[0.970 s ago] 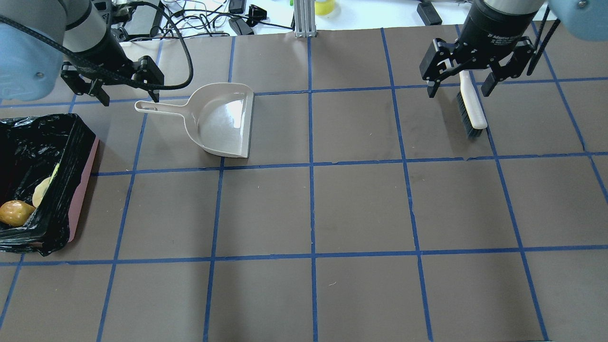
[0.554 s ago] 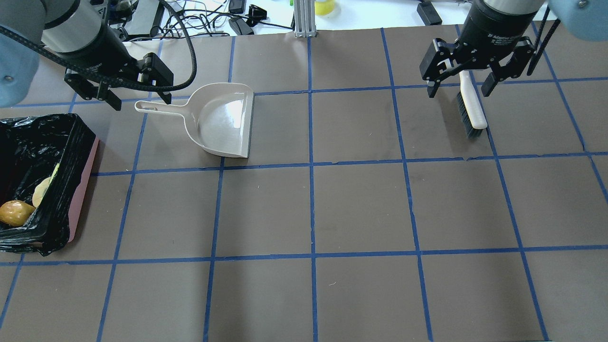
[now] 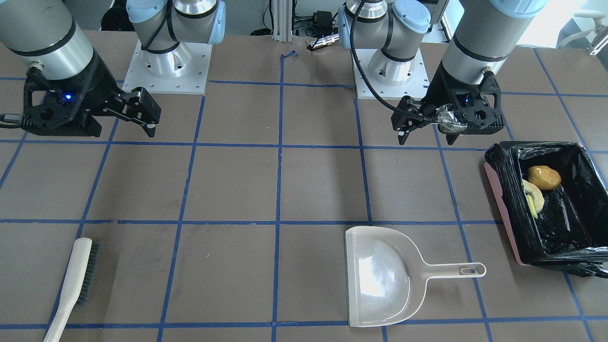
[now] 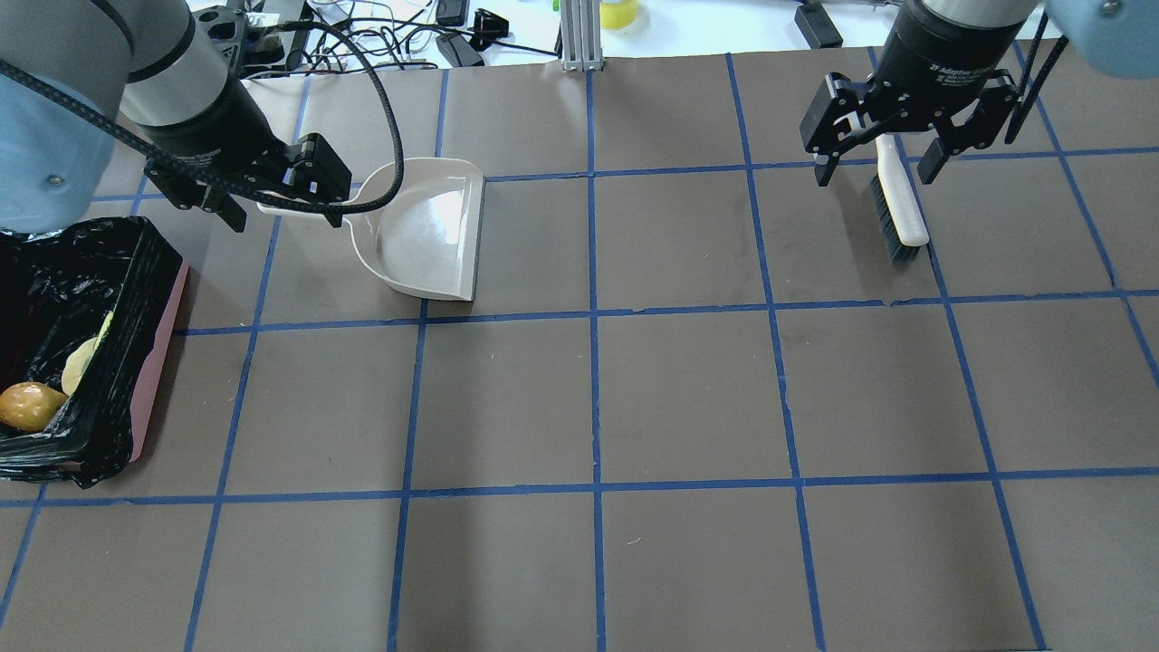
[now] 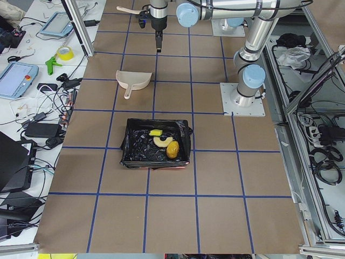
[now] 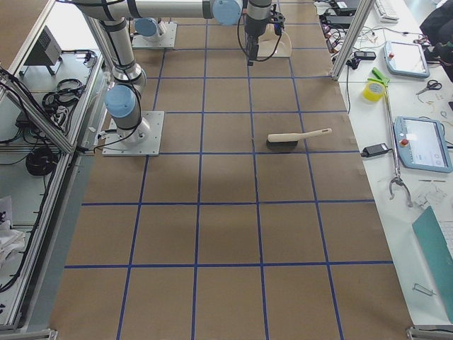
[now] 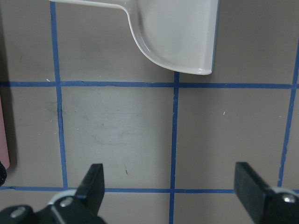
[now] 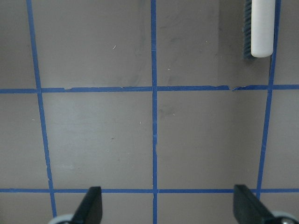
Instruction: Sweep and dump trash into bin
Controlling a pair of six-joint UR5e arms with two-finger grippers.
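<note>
The pink bin [image 4: 161, 353] with its black bag stands at the table's left end and also shows in the front view [image 3: 496, 190]. In it lie the trash pieces: a golden-brown lump [image 4: 27, 405], a tan croissant shape [image 4: 80, 362] and a yellow-green wedge [image 3: 531, 205]. The beige dustpan [image 4: 426, 235] lies empty on the table. My left gripper [image 4: 285, 217] is open and empty, raised near the dustpan's handle, not touching it. My right gripper [image 4: 876, 177] is open and empty, raised over the brush [image 4: 901, 213], which lies on the table.
The table is brown paper with a blue tape grid [image 4: 593, 312]. Cables and devices [image 4: 398, 36] lie beyond its far edge. An aluminium post [image 4: 577, 36] stands at the far middle. The arm bases [image 3: 168, 66] sit on the robot's side.
My left gripper has moved right and slightly toward the near side, now overlapping the dustpan's handle in the overhead view. The right gripper, brush, dustpan and bin have not moved.
</note>
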